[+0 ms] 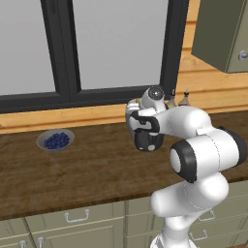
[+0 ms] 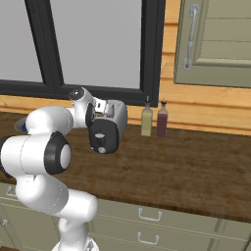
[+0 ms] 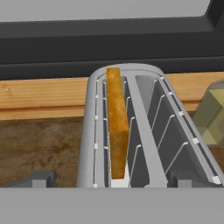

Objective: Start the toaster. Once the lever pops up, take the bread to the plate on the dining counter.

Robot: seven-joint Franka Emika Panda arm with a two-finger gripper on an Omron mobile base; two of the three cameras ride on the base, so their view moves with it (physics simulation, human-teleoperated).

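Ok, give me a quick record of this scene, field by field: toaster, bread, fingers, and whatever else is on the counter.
toaster: silver two-slot toaster on the wooden counter below the window, black end panel facing the base
bread: one tan slice standing on edge in the left slot in the hand view, other slot empty
fingers: open, dark tips low on either side of the toaster, gripping nothing
bottles: two to the right of the toaster by the wall
bowl: grey, with blue berries, off to the left

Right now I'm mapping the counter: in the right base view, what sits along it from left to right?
toaster → yellowish bottle → dark red bottle
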